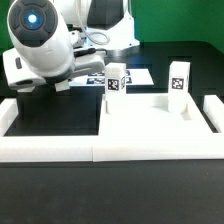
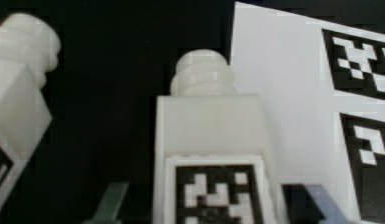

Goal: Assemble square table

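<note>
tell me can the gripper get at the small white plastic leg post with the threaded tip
Probably yes: the leg post is held between the fingers of the gripper; the neighbouring leg post and marker board lie clear.

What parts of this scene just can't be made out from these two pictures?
1. Exterior view: the gripper's fingers are mostly hidden behind its housing.
2. Wrist view: its fingers, all but the tips, are cut off by the picture edge, so the firmness of the grip on the leg post cannot be judged.
3. Wrist view: the second leg post and the marker board run off the edges.
</note>
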Tool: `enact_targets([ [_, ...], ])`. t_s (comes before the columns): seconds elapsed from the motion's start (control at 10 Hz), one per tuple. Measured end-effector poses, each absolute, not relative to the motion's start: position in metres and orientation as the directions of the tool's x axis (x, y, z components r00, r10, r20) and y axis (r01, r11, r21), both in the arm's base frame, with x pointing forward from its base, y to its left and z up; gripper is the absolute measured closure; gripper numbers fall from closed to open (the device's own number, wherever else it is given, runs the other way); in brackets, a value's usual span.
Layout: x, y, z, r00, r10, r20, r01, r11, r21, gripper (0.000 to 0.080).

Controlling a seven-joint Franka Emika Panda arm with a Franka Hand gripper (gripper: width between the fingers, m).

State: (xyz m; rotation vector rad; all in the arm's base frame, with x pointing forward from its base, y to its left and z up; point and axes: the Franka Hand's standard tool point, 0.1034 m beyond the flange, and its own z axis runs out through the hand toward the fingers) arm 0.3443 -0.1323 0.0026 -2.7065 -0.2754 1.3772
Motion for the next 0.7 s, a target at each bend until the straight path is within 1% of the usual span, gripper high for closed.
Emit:
enact_targets([
  [0.2,0.345,-0.131,0.003,0.576,0.207,-0.791,0.124,-0.978,-0.166,0.0521],
  [0.3,0.346,-0.132,0.007,0.569,0.234,-0.788,0.139,-0.972,-0.188,0.0521],
  [0.4,0.352,-0.139,0.030,0.548,0.298,-0.782,0.169,-0.954,-0.246,0.0521],
  [0.5,0.364,-0.146,0.066,0.546,0.340,-0.766,0.188,-0.940,-0.284,0.0521],
  [0.6,0.369,-0.146,0.088,0.537,0.365,-0.760,0.198,-0.931,-0.308,0.0521],
  [0.7,0.376,-0.144,0.109,0.553,0.374,-0.745,0.209,-0.927,-0.310,0.0521],
])
